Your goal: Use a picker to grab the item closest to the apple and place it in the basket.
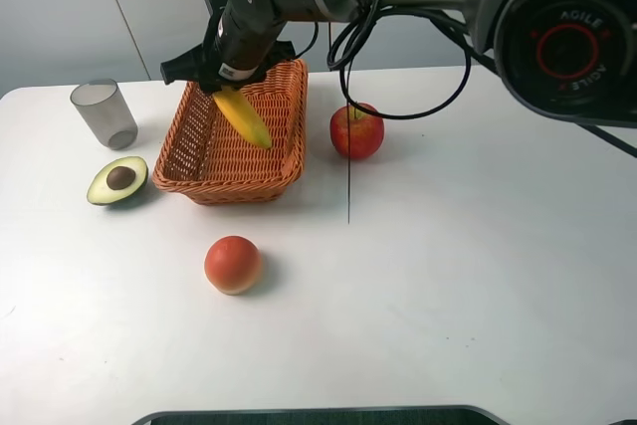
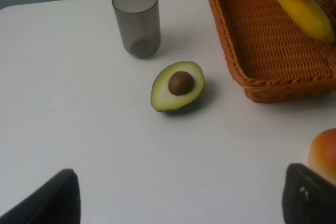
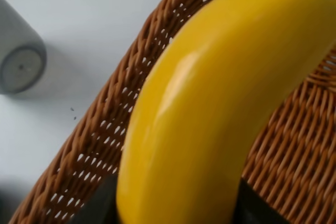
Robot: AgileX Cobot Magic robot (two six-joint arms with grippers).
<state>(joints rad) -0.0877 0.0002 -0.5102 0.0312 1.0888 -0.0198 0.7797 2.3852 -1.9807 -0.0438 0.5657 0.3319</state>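
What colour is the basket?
Orange-brown wicker; the basket shows best in the exterior high view.

Bright, even light; soft shadows.

Yellow banana (image 1: 245,117) tilted over orange wicker basket (image 1: 239,189); red apple (image 1: 356,132) just beside

Banana (image 1: 246,118) upper end hidden inside right end effector (image 1: 228,90); round fruit (image 2: 324,148) edge-cropped.
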